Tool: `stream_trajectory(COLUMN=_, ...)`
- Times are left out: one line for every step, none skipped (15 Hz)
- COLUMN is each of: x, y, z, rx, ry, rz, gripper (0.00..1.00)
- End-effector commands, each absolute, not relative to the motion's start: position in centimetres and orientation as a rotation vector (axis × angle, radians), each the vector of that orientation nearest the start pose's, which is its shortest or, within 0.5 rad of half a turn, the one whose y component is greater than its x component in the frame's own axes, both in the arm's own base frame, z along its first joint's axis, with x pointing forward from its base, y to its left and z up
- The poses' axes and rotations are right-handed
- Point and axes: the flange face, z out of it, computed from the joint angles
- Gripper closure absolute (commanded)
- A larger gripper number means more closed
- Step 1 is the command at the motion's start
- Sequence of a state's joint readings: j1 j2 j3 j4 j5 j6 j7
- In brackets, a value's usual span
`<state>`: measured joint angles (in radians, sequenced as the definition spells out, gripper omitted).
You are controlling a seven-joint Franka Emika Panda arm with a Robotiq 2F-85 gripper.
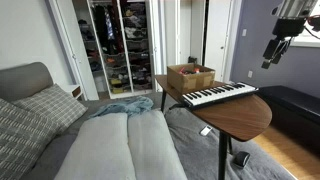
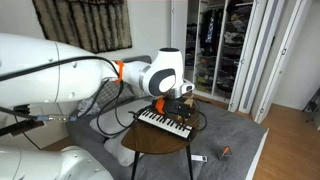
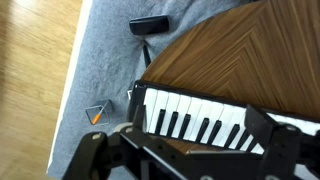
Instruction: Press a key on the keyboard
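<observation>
Low at the left of the wrist view, wood floor [image 3: 30,90] gives way to a grey rug [image 3: 100,60]. On the rug lie a small orange thing [image 3: 95,115], too blurred for me to name, and a black object [image 3: 150,25] near the top edge. Right of them the wooden table [image 3: 250,50] runs out of the picture. The keyboard [image 3: 195,122] lies along its edge, with only part of its white and black keys showing. My gripper [image 3: 185,165] crosses the bottom edge, and its fingers [image 3: 90,155] are spread wide with nothing between them.

An exterior view shows the room. A bed [image 1: 60,130] is at the left, then a brown box [image 1: 190,77] sits on the table [image 1: 245,120] just behind the keyboard [image 1: 220,95], seen here at full length. My gripper [image 1: 272,55] hangs up at the right, well apart from the keys, and the arm above it is cut off by the frame.

From the opposite side, my own white arm [image 2: 60,70] blocks much of the left half. Past it the keyboard [image 2: 165,123] rests on the table [image 2: 160,147]. My jaws are lost among dark shapes behind it, so I cannot read them there. The orange thing [image 2: 225,151] lies on the rug further right.
</observation>
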<state>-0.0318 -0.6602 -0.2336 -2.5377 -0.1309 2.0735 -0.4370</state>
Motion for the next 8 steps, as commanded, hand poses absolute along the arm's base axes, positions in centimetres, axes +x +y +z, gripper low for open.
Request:
stream_trajectory(x=35.7, y=-11.0, z=50.2, rx=-3.14, ry=-0.409, rz=-0.289, gripper=0.0)
stream_trajectory(x=35.7, y=-11.0, z=50.2, rx=-3.14, ry=-0.409, rz=-0.289, gripper=0.0)
stream_trajectory(x=35.7, y=-11.0, z=50.2, rx=-3.14, ry=-0.409, rz=-0.289, gripper=0.0)
stream_trajectory(x=35.7, y=-11.0, z=50.2, rx=-3.14, ry=-0.409, rz=-0.289, gripper=0.0)
stream_trajectory(x=35.7, y=-11.0, z=50.2, rx=-3.14, ry=-0.409, rz=-0.289, gripper=0.0)
stream_trajectory(x=35.7, y=-11.0, z=50.2, rx=-3.14, ry=-0.409, rz=-0.289, gripper=0.0)
stream_trajectory(x=36.1, y=-10.2, z=49.9, rx=-3.13, ry=-0.442, rz=-0.286, gripper=0.0)
stream_trajectory(x=36.4, y=-9.4, z=49.7, rx=-3.12, ry=-0.457, rz=-0.3, gripper=0.0)
